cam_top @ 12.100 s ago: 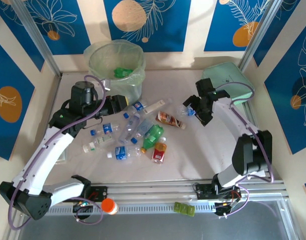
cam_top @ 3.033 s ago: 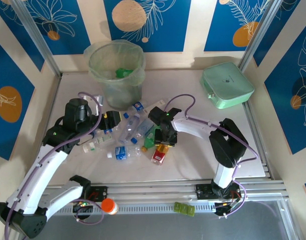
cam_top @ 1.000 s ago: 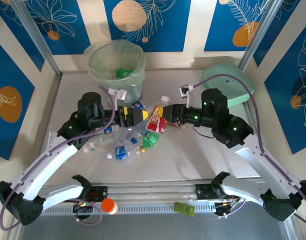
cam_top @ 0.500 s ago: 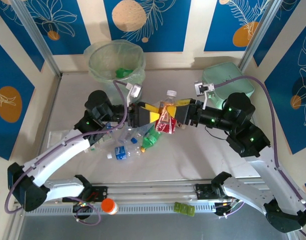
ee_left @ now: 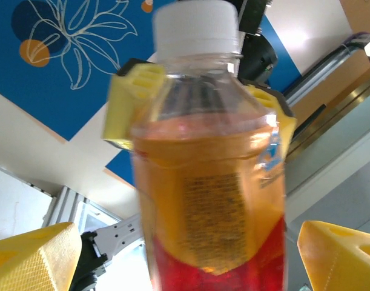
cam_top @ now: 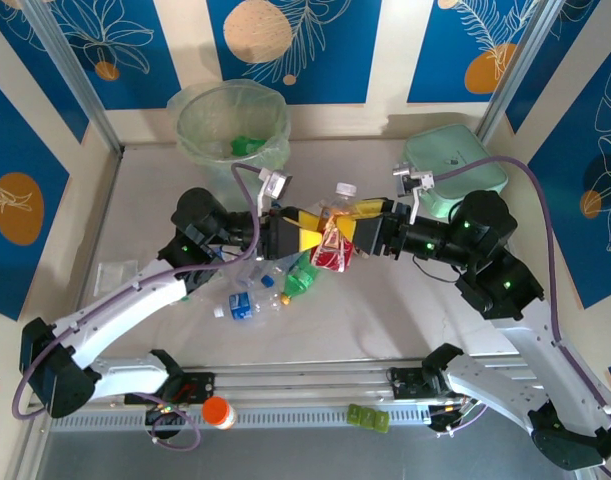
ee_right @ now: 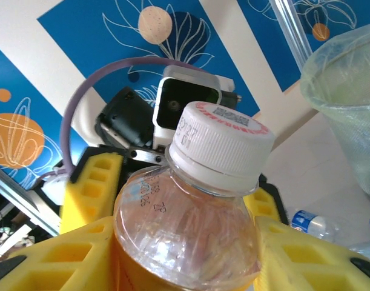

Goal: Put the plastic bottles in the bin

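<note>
- Above the middle of the bench (cam_top: 385, 310), the orange-red bottle (cam_top: 334, 240) hangs roughly upright, white cap uppermost
- Right claw (cam_top: 353, 228) pinches its upper body; left claw (cam_top: 310, 228) is spread wide, its fingers flanking the bottle without touching it
- Bin (cam_top: 200, 110) lies far-left of the bottle, nearer the left arm, which looks better placed to carry it

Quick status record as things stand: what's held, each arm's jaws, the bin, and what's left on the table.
held item: orange-red bottle, white cap, up off the table
right gripper: jaws shut on the bottle below its neck
left gripper: jaws open, one finger on each side of the bottle, gaps visible in the left wrist view
bin: upright, far left, one green bottle inside
left on table: clear blue-capped bottles and a loose green bottle, below the grippers
</note>
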`<state>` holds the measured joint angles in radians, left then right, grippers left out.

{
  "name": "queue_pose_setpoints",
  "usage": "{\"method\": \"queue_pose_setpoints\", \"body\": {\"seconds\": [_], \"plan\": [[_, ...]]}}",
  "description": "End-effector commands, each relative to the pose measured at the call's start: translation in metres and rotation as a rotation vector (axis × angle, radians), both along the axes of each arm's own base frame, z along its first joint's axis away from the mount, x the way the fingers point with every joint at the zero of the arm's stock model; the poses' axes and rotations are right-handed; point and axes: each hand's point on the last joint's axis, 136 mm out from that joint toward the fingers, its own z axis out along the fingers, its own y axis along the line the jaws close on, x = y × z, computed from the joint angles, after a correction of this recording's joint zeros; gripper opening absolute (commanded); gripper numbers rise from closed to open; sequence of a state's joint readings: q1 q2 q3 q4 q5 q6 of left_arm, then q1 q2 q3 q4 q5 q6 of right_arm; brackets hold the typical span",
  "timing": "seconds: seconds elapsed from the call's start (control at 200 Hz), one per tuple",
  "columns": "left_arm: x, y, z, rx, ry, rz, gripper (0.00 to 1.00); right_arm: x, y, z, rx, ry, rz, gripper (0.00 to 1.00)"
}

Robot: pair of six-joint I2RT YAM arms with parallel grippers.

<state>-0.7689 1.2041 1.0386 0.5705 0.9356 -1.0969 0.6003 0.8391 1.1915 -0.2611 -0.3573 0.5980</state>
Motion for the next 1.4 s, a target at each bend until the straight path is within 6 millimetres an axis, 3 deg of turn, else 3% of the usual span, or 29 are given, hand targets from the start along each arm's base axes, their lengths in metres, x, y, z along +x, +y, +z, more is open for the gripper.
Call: {"method": "queue_pose_setpoints", "body": {"seconds": [0.0, 0.2, 0.325, 0.65, 0.685, 0.835, 0.97, 1.08, 1.175, 1.305, 1.395], "plan": [[-0.011, -0.001, 0.005, -0.031, -0.02, -0.048, 0.94, 0.008, -0.003, -0.01, -0.033, -0.012, -0.041, 0.5], [-0.012, -0.01, -0.008, -0.004, -0.002, -0.079, 0.95, 0.018, -0.001, -0.012, -0.042, -0.01, -0.064, 0.5], [-0.011, -0.011, -0.013, 0.008, -0.006, -0.073, 0.91, 0.021, -0.003, -0.01, -0.035, -0.017, -0.081, 0.5], [-0.012, -0.01, -0.015, 0.019, -0.039, -0.058, 0.6, 0.023, -0.003, -0.012, -0.038, -0.001, -0.085, 0.57], [-0.012, -0.01, -0.015, 0.019, -0.039, -0.056, 0.59, 0.023, -0.003, -0.013, -0.038, 0.002, -0.086, 0.6], [-0.01, -0.01, -0.015, 0.019, -0.045, -0.042, 0.55, 0.022, -0.005, -0.01, -0.032, 0.003, -0.092, 0.89], [-0.002, -0.007, -0.011, 0.008, -0.051, 0.004, 0.5, 0.024, -0.011, -0.006, -0.038, 0.002, -0.133, 0.98], [0.017, -0.002, -0.012, 0.015, -0.036, 0.073, 0.49, 0.037, -0.033, -0.005, -0.039, 0.031, -0.3, 0.98], [0.045, 0.01, -0.011, 0.029, -0.012, 0.168, 0.48, 0.038, -0.056, -0.003, -0.048, -0.006, -0.42, 0.98], [0.095, 0.032, -0.014, 0.083, 0.012, 0.361, 0.43, 0.038, -0.082, -0.008, -0.087, -0.051, -0.552, 0.96], [0.13, 0.048, -0.02, 0.169, 0.01, 0.513, 0.38, 0.043, -0.09, -0.023, -0.154, -0.015, -0.602, 0.95]]}}
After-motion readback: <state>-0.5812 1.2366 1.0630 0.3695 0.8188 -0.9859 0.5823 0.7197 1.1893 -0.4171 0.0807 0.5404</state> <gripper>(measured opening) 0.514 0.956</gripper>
